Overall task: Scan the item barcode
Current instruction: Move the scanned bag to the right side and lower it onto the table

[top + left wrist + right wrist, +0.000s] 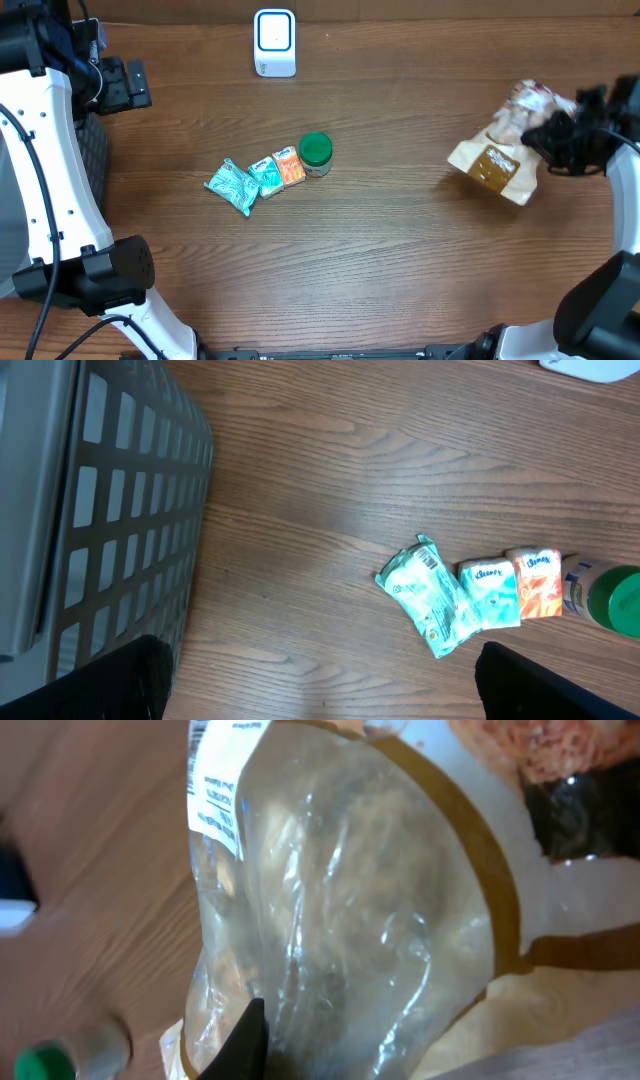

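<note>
Bag (495,160) of clear crinkled plastic with a brown-and-cream band - that is what needs scanning, and it sits at the right edge of the tabletop (400,260), pinched in my right hand (548,140), which is clamped on its side edge. I judge the grip is at the side so the body hangs free and I can turn its printed side toward the white scanner (274,42) at the far middle of the tabletop, well apart from the bag. Whether the bag's lower corner touches the wood I cannot tell.

Up close, the plastic is glossy and wrinkled, with pale contents showing dimly through it. A white printed label (215,780) runs along one upper edge - likely where the barcode is, though the print is too blurred to read.

My left hand (128,84) hovers spread wide and empty at the far left, beside the grey slatted basket (110,510), out of the way. Three small tissue packs (255,178) and a green-lidded jar (316,153) lie in a row mid-tabletop.
</note>
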Available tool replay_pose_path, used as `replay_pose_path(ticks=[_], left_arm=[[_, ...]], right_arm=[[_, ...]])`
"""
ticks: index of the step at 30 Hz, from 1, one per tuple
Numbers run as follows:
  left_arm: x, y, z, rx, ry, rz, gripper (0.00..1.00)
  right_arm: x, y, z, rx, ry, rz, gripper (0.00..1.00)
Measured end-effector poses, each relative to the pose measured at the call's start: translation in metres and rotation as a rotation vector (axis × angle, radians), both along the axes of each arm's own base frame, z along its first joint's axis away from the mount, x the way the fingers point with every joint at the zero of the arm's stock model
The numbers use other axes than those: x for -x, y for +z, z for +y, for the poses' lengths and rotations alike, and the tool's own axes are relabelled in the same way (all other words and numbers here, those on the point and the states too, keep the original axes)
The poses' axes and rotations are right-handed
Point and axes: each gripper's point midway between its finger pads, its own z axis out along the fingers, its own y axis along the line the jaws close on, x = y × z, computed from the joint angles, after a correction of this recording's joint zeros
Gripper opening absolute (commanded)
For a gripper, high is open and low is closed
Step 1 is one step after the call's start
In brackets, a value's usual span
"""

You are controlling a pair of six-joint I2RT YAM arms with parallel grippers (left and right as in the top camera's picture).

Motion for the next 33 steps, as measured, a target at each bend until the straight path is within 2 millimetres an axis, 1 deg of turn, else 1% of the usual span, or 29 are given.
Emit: replay_pose_path(ticks=[2,5,11,15,19,20,21,24,26,27,28,30,32,33], left_arm=[[0.0,0.0,0.0,0.0,0.0,0.0,1.0],[0.0,0.0,0.0,0.0,0.0,0.0,1.0],[0.0,0.0,0.0,0.0,0.0,0.0,1.0],[0.0,0.0,0.0,0.0,0.0,0.0,1.0],[0.0,0.0,0.0,0.0,0.0,0.0,0.99],[0.0,0.0,0.0,0.0,0.0,0.0,1.0],[0.0,0.0,0.0,0.0,0.0,0.0,1.0],[0.0,0.0,0.0,0.0,0.0,0.0,1.0],[0.0,0.0,0.0,0.0,0.0,0.0,0.99],[0.0,0.0,0.0,0.0,0.0,0.0,0.99],[0.0,0.0,0.0,0.0,0.0,0.0,1.0],[0.0,0.0,0.0,0.0,0.0,0.0,1.0],[0.0,0.0,0.0,0.0,0.0,0.0,1.0],[0.0,0.0,0.0,0.0,0.0,0.0,1.0]], right_arm=[[0.003,-0.017,-0.014,-0.029,-0.087,-0.009,0.04],[0.009,-0.039,-0.026,-0.063,-0.187,-0.017,0.04],[0.013,-0.069,-0.031,-0.055,-0.268,-0.043,0.04],[0.018,-0.078,-0.037,-0.034,-0.317,-0.023,0.04],[0.02,-0.079,-0.041,-0.02,-0.339,-0.014,0.45],[0.02,-0.079,-0.041,-0.021,-0.345,-0.009,0.53],[0.021,-0.08,-0.041,-0.02,-0.347,-0.006,0.58],[0.025,-0.082,-0.04,-0.022,-0.35,0.016,0.64],[0.03,-0.085,-0.037,-0.029,-0.351,0.042,0.66],[0.033,-0.087,-0.036,-0.034,-0.353,0.057,0.73],[0.037,-0.088,-0.034,-0.04,-0.351,0.078,0.76],[0.042,-0.087,-0.031,-0.037,-0.34,0.108,0.78],[0.046,-0.078,-0.032,-0.023,-0.343,0.127,0.8],[0.046,-0.065,-0.033,0.0,-0.345,0.131,0.81]])
